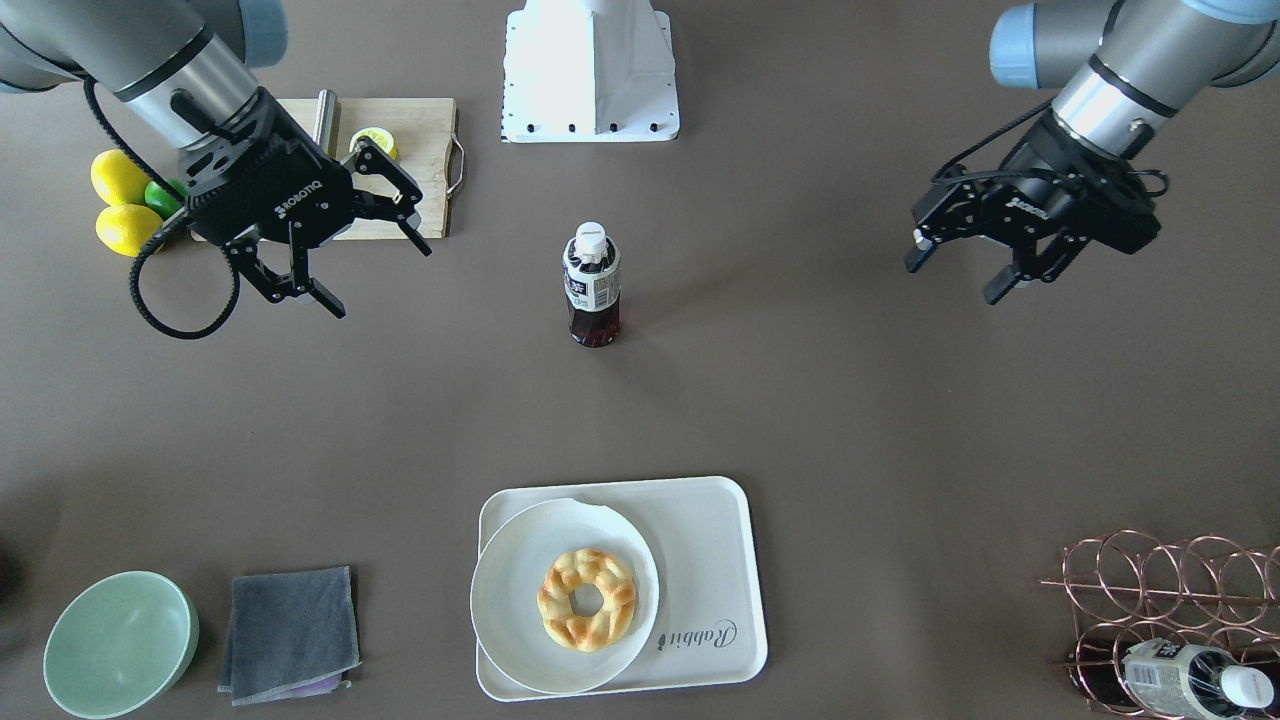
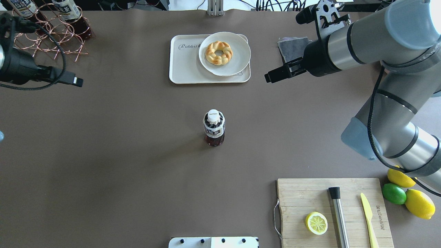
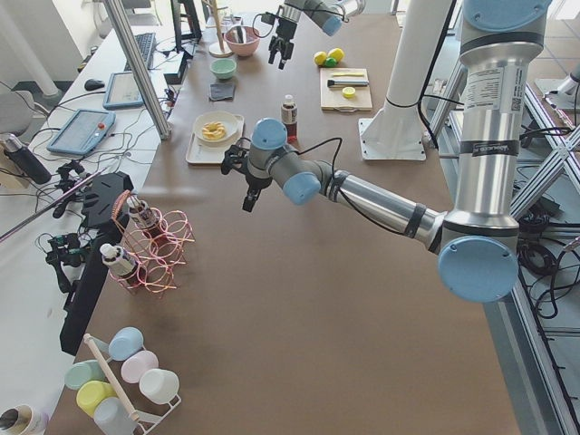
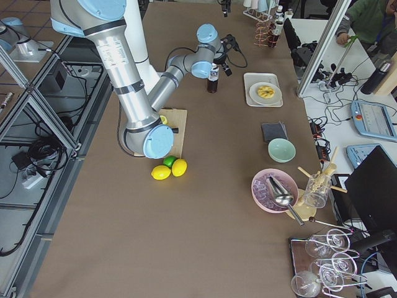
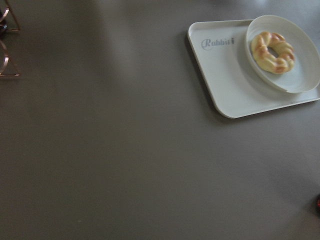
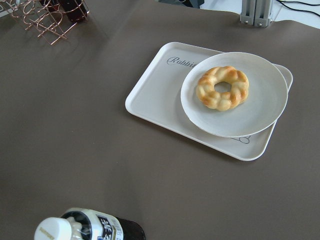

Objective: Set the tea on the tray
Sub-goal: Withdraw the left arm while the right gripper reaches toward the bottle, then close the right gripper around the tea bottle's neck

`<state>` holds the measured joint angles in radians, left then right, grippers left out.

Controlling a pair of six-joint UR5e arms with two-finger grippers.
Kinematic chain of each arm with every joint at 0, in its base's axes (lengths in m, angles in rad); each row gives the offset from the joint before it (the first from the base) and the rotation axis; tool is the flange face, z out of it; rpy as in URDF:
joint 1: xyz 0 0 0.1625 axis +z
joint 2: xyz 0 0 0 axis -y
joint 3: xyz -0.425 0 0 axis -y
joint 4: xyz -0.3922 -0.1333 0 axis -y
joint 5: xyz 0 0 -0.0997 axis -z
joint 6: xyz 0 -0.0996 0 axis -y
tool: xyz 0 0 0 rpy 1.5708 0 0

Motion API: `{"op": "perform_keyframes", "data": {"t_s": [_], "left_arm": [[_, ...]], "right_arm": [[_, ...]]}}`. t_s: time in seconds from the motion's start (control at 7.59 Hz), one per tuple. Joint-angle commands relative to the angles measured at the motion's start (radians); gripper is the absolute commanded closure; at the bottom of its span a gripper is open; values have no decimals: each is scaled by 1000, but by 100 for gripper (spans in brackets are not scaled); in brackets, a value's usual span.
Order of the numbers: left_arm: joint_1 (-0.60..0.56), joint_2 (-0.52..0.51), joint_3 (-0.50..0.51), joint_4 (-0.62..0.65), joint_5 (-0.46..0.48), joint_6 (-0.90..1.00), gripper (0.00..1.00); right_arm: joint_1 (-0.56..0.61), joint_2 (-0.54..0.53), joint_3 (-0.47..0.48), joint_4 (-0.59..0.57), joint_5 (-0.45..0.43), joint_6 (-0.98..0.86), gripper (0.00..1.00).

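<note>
Starting with the front-facing view, you are looking at the tea standing upright on the bare desk, midway between the two arms and well apart from the tray. The tray is lying toward the camera's side, and a round white plate with a twisted ring pastry is sitting on one half of it, reaching over the rim. Your right tool is hanging just in front of the wooden cutting board, fingers spread wide and gripping nothing. Your left tool is hovering on the other side, fingers likewise parted and empty, and both are staying clear of the tea. From overhead, the tea is showing its white cap at the desk's middle, with the tray lying beyond it, its "Rabbit" half bare. In the left side view, the near arm is reaching over the desk not far from a copper wire rack, and the tea is standing farther along near the tray. In the right side view, the near arm's tool is lining up with the tea — you cannot judge the gap from that angle. The left wrist camera is looking down on the tray and plate. The right wrist camera is catching them too, with the tea's cap and label at the bottom edge.
</note>
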<state>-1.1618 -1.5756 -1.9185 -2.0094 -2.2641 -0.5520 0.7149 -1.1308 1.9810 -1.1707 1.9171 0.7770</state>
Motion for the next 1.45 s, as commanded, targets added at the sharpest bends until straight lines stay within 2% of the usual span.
{"op": "perform_keyframes", "data": {"t_s": [0.0,0.26,0.53,0.66,0.92,1.05,1.32], "left_arm": [[-168,80,103,35,-8,393,0],[-183,83,168,32,0,460,1],[-240,81,258,29,-9,614,1],[-258,86,283,21,-9,641,1],[-266,94,283,18,-11,647,0],[-266,100,280,17,-12,647,1],[-268,106,279,8,-12,647,1]], "right_arm": [[-165,26,32,-1,-230,7,0],[-236,42,35,-1,-338,7,0],[-297,66,33,-35,-453,7,0],[-352,84,30,-53,-540,7,0],[-418,86,18,-53,-633,7,0],[-439,85,10,-53,-671,5,0],[-440,86,-2,-47,-673,5,0]]}}
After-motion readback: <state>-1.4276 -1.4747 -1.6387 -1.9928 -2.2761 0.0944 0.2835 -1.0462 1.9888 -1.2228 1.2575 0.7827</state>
